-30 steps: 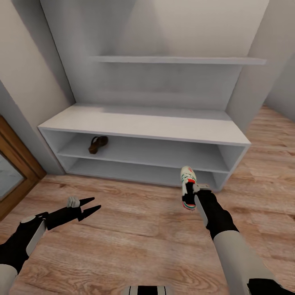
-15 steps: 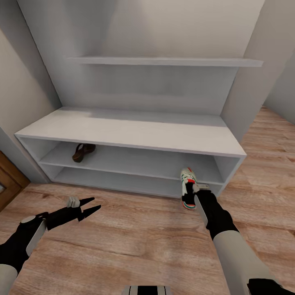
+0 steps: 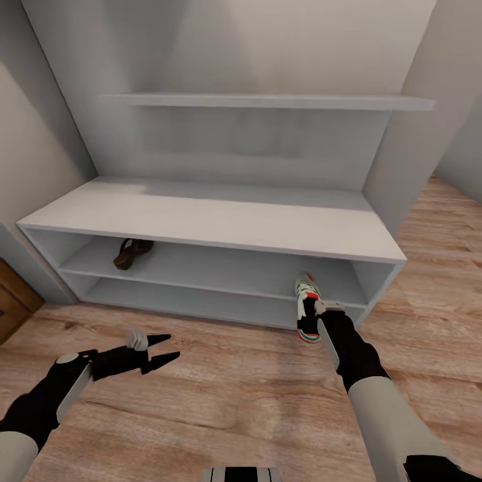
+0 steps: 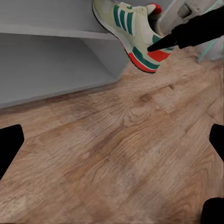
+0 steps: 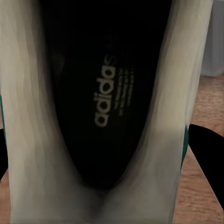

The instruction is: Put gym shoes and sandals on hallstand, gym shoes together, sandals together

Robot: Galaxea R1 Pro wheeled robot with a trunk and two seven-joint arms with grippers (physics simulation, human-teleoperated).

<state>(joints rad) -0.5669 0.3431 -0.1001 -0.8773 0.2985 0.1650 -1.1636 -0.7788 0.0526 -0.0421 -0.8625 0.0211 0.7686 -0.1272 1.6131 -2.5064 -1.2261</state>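
1. Hallstand (image 3: 221,224): wide, low, pale grey, two open tiers under a flat top, straight ahead against the wall. Lip of the middle shelf close in front of the carried shoe; likely snag point if the toe goes in too low, knocking the shoe loose.
2. Corridor floor (image 3: 221,395): bare wood planks below both arms. Any drop here means the shoe ends up off the rack, task unmet.
3. Right gripper (image 3: 309,313): clamped on the gym shoe (image 3: 306,304) at the heel end, shoe lifted clear of the floor, toe aimed at the right end of the rack. Right wrist view looks straight into the dark insole (image 5: 105,102), white collar on both sides. Grip far from the toe, so probable pivot or sag if the toe bumps the shelf edge.
4. Left gripper (image 3: 157,349): fingers spread, nothing between them, hovering low over the floor, well apart from the shoe. Left wrist view catches the shoe's green stripes and red heel (image 4: 133,39) beside the rack's end panel.
5. Sandal (image 3: 131,253): one, dark brown, on the middle shelf near the left end. Shoe better set well to the right, with room beside it for its mate; otherwise pairs risk getting mixed.
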